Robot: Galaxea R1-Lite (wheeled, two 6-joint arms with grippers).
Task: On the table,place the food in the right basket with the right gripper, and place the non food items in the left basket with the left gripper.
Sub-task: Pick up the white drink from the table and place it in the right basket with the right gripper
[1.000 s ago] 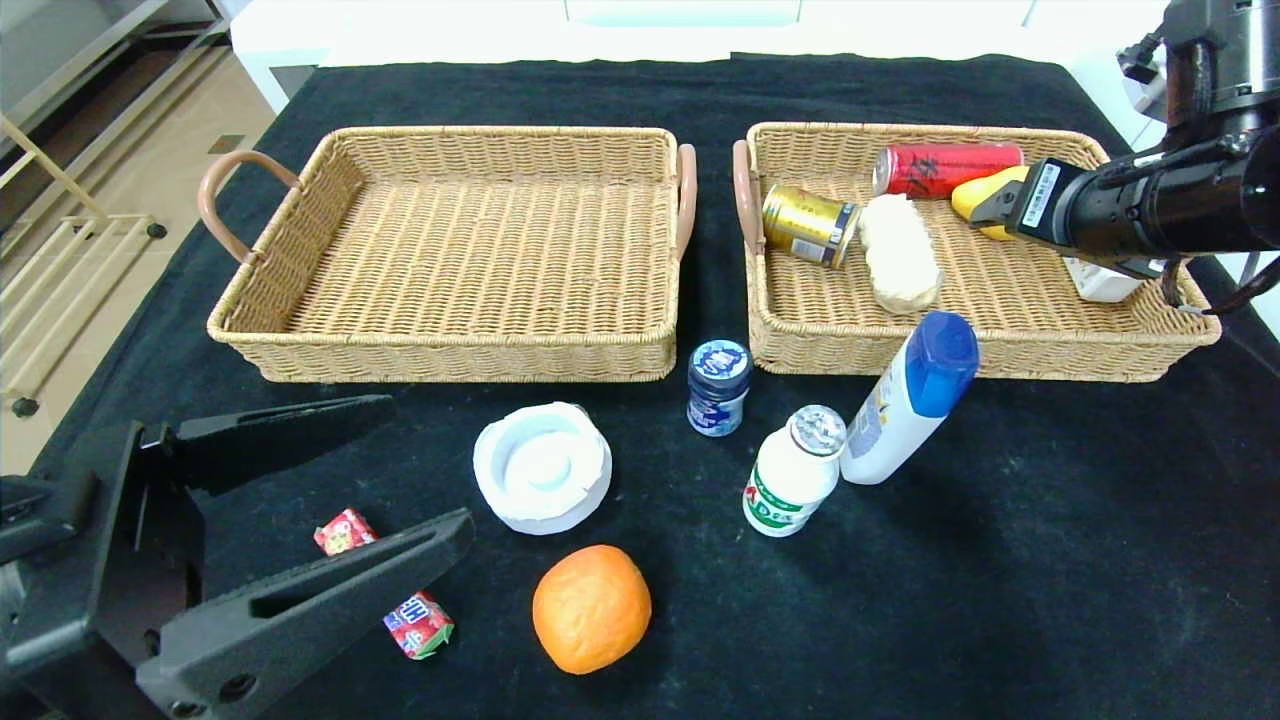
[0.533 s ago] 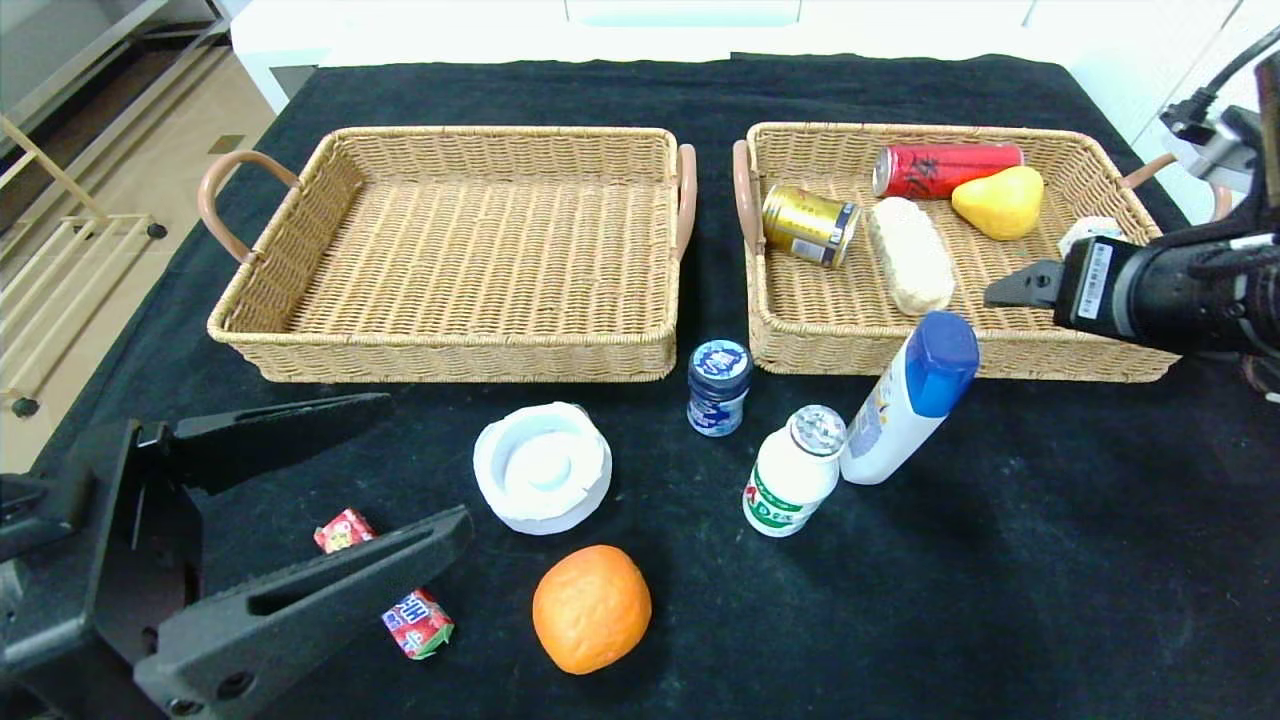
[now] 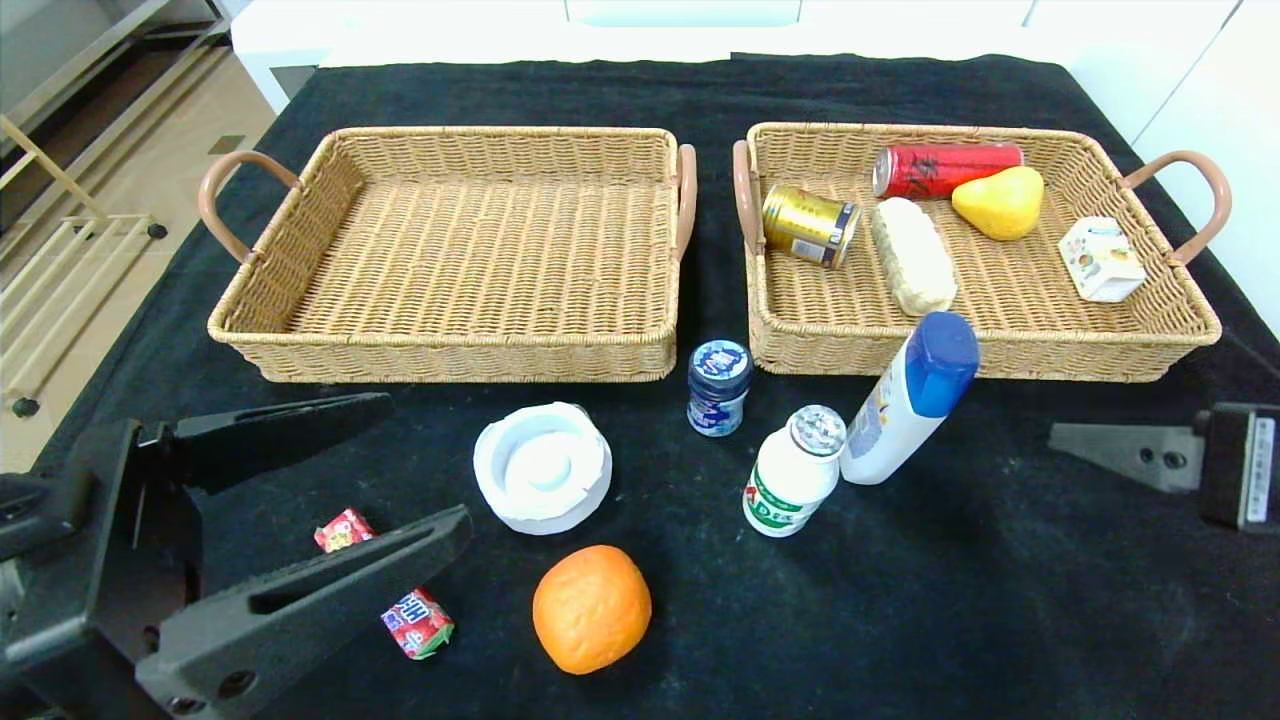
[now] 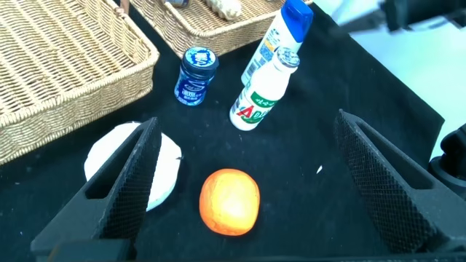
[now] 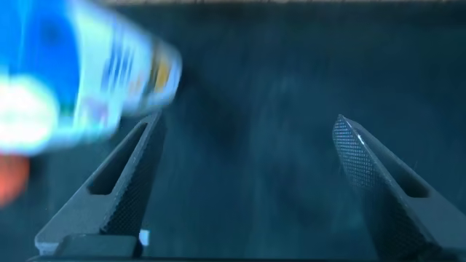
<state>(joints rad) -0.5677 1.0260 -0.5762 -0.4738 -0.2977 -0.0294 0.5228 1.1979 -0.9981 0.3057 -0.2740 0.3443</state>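
Now both the right pincer [image 3: 1075, 440] and left pincer [image 3: 400, 470] gape wide, empty.

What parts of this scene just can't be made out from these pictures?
- Red candy pack, head view: partly hidden behind the open left gripper.
- Right gripper, head view: only one finger shows; the frame edge cuts off the rest.
- Blue-capped bottle, right wrist view: motion blur makes its label unreadable.
- Small white carton, head view: print too small to read.

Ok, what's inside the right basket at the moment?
In the right basket: a gold can, a red can, a bread roll, a yellow pear and a small carton. Nothing visibly hidden beneath them.
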